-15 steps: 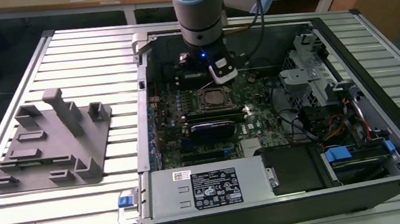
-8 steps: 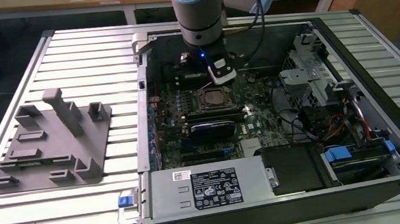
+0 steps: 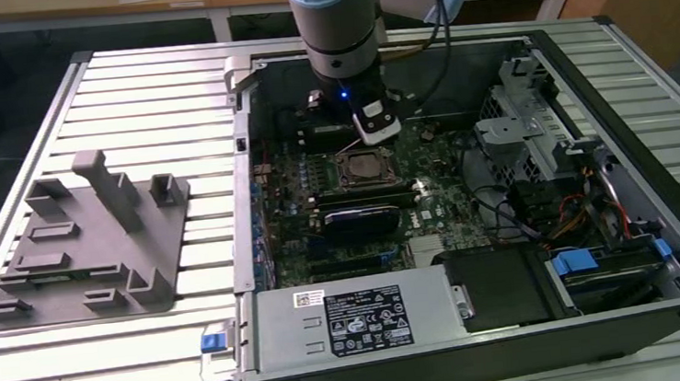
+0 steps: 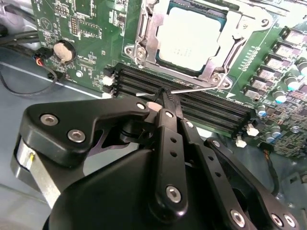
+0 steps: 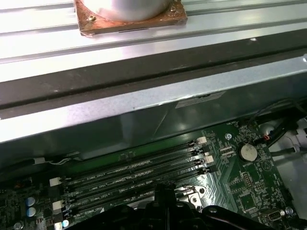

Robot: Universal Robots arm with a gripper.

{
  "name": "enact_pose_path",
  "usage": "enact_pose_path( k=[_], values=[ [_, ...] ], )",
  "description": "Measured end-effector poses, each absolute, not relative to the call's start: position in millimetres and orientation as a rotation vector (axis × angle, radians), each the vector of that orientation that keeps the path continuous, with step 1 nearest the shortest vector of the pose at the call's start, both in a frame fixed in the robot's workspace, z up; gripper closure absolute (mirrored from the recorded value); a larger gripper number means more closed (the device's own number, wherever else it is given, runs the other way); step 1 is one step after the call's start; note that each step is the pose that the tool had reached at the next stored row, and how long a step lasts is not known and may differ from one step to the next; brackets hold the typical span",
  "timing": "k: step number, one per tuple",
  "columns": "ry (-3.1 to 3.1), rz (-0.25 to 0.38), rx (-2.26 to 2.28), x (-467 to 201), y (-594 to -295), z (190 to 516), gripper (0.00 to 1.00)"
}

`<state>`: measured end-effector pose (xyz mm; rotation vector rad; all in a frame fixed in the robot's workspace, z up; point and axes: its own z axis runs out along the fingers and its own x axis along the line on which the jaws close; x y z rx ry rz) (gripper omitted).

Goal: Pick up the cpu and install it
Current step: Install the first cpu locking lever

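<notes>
Open computer case lies on its side on the slatted metal counter. Clock directions below are read on the exterior view.

- Arm enters from 12 o'clock and reaches down into the case.
- Hand hangs over the green motherboard, towards its 12 o'clock edge.
- The cpu sits in its socket just at 6 o'clock of the hand. Second wrist view: the cpu lies flat, silver top up, with the metal socket frame around its edges.
- Hand state, second wrist view: the black fingers are drawn together to a single tip and nothing shows between them. The cpu is not in its grip.
- The tip is over the row of black memory slots, close to a thin wire lever that runs along the socket's side. Cannot tell whether tip and lever touch.
- Coin cell is on the board, well apart from the tip.
- First wrist view: memory slots and coin cell, with the case wall and counter slats behind them.
- Grey fixture tray is on the counter at 9 o'clock of the case.
- Silver power supply is at 6 o'clock inside the case.
</notes>
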<state>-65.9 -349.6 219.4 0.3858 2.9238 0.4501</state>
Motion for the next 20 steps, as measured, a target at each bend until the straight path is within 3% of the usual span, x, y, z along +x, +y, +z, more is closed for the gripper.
enact_pose_path(
  k=[20],
  values=[
    [2.9, 0.443, 0.459, -65.9, -348.8, 213.3, 0.89]
  ],
)
